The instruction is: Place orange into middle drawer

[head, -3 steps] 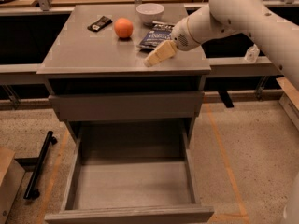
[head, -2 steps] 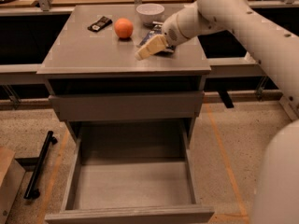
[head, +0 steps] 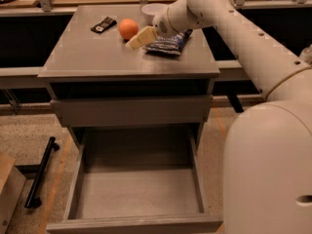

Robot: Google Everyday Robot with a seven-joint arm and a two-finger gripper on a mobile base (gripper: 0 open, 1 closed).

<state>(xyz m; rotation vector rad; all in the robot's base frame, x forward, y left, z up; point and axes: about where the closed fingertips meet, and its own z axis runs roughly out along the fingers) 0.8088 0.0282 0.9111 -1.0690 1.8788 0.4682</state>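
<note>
The orange (head: 128,29) sits on the grey cabinet top (head: 97,57), toward the back left of centre. My gripper (head: 136,40) hovers just right of and slightly in front of the orange, its pale fingers pointing down-left toward it, apart from it. The middle drawer (head: 136,194) stands pulled open below, its grey floor bare.
A blue chip bag (head: 168,43) lies right of the gripper, a white bowl (head: 152,9) behind it. A small dark packet (head: 103,24) lies left of the orange. The upper drawer front (head: 131,111) is shut. A black bar (head: 41,172) lies on the floor at left.
My arm has swung left across the cabinet top, bringing the gripper from over the chip bag to just beside the orange. The chip bag has shifted a little; the other objects have not moved.
</note>
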